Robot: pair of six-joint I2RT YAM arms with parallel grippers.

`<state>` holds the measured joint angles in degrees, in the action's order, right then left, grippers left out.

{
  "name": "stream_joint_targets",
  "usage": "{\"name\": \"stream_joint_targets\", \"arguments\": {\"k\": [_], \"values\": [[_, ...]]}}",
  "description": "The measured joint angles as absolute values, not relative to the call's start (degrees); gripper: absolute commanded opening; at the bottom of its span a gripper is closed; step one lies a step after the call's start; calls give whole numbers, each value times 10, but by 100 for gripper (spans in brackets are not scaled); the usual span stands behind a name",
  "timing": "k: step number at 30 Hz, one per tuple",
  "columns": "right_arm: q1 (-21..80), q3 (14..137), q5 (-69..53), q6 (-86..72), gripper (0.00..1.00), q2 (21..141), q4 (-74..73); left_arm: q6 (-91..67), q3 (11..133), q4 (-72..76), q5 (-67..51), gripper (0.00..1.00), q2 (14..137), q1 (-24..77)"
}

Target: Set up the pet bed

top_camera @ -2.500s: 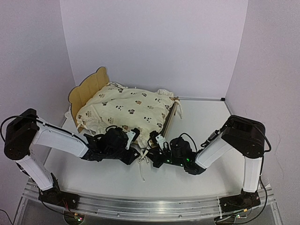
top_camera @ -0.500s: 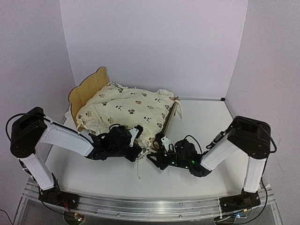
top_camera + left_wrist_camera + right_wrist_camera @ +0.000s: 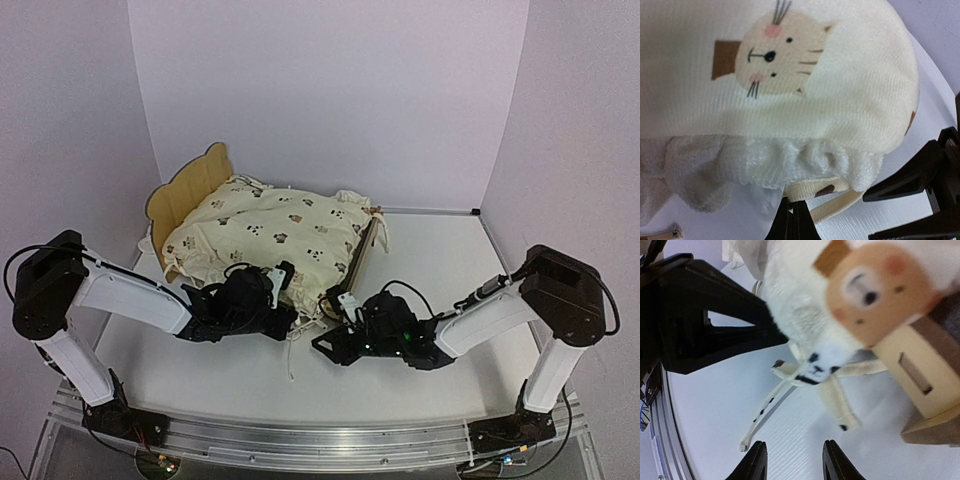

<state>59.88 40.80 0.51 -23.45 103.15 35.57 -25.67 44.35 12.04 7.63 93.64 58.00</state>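
At lower centre, low over the white surface (image 3: 440, 260), the right gripper (image 3: 792, 462) has just spread and now holds nothing. The left gripper (image 3: 792, 219), pressed together, pinches a cream fabric tie (image 3: 840, 204). Beyond, the cream animal-print ruffled cover (image 3: 270, 235) drapes the light plywood pet bed (image 3: 186, 195) at upper left, so fastening looks unfinished.

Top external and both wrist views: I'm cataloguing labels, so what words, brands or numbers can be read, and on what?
None can be read.
The cover carries only animal-face prints, no lettering.
The pet bed shows bare wood with no lettering.
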Motion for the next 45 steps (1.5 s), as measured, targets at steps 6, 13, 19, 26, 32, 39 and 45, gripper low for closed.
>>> {"name": "stream_joint_targets", "arguments": {"k": [6,13,19,26,32,39,45], "values": [[656,493,30,-270,46,1033,215,-275,436,121,77,0,936,580],[688,554,58,-307,46,1079,161,-288,431,124,78,0,936,580],[695,583,84,-333,45,1133,142,-290,426,123,82,0,936,578],[701,618,107,-345,42,1164,143,-299,422,123,91,0,936,574],[704,625,133,-340,25,1174,147,-301,415,124,92,0,934,573],[709,627,158,-332,0,1185,155,-301,414,124,93,0,932,573],[710,586,160,-332,0,1157,161,-301,414,123,99,0,924,575]]}}
